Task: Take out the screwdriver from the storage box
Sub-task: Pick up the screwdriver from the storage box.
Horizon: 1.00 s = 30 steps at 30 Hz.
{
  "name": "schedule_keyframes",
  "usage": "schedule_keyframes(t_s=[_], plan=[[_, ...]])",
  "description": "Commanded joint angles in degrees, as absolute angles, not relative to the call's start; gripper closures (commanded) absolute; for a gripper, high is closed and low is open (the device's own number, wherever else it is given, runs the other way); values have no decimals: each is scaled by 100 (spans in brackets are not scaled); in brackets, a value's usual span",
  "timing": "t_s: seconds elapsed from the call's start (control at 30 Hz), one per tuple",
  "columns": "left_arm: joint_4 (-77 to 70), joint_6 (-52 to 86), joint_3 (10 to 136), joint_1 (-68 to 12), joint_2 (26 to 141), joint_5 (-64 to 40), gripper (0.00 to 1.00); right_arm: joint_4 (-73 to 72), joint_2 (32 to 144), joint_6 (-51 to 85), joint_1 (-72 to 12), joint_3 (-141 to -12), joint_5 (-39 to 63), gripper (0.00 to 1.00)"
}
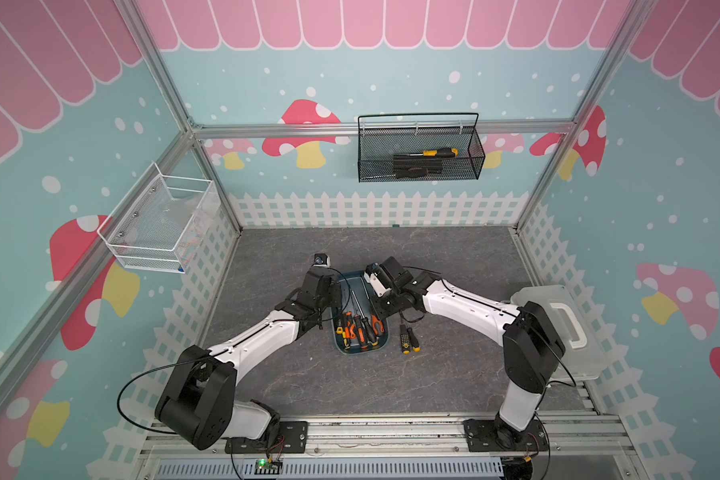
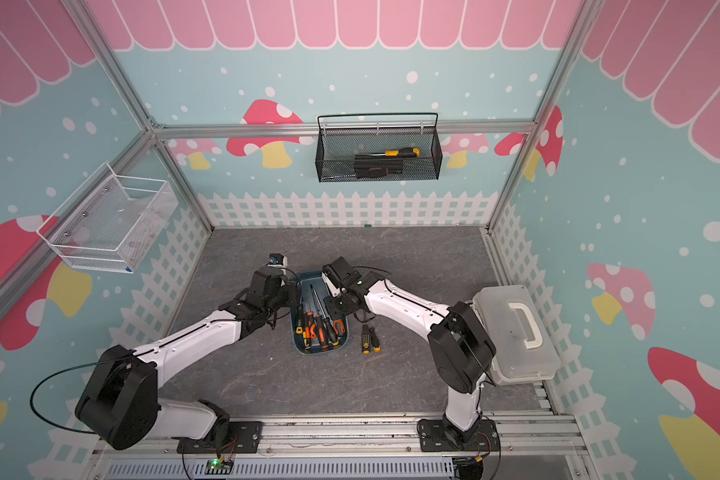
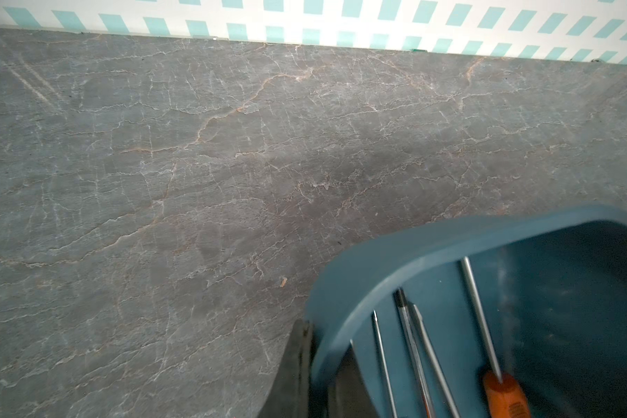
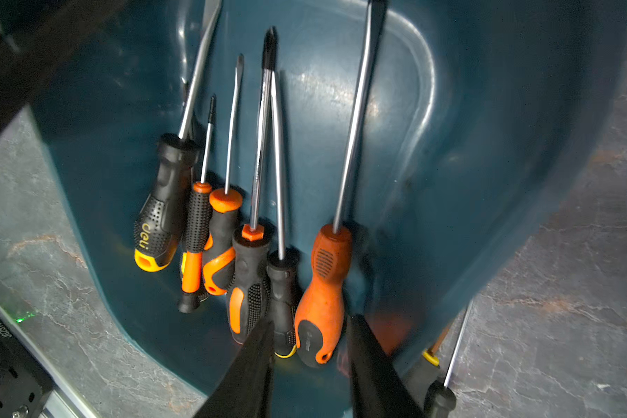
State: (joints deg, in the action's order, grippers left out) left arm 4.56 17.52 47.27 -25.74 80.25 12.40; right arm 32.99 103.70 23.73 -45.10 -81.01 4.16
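My left gripper (image 3: 323,338) is clamped tight on the left long wall of the storage box (image 1: 350,280). One finger (image 3: 295,365) sits outside the rim. The other seems to be inside, but my wrist view crops most of it.

The box lies near the middle of the bench (image 1: 287,382), its long sides running from the front edge toward the back edge.

My right gripper (image 4: 312,322) hangs over the box's front end, pointing down into it. Its jaws stand a narrow way apart, one on each side of the butt of the orange-handled screwdriver (image 4: 326,275). The gap is only a little wider than that handle, and I cannot tell whether either pad touches it.

The orange-handled screwdriver lies flat on the box floor. It is the rightmost of six in the box, with its handle toward the front edge and its shaft toward the back edge. The five other screwdrivers (image 4: 250,271) lie packed beside it, pointing the same way.

Outside the box, two black-and-yellow screwdrivers (image 1: 406,338) lie on the bench just beside its right long wall. A whitish case (image 1: 582,357) sits at the right edge of the bench, near the front corner. A black mesh basket (image 1: 418,166) hangs on the back wall.
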Motion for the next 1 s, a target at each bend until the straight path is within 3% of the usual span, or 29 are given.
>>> schedule_keyframes(t_s=[0.0,0.97], plan=[[316,1714,4874,-2602,7956,1301,100,3539,10574,2182,-4535,-8300,261,64],[252,1740,4688,-2602,7774,1327,100,4055,11824,2091,-4518,-8999,-535,64]])
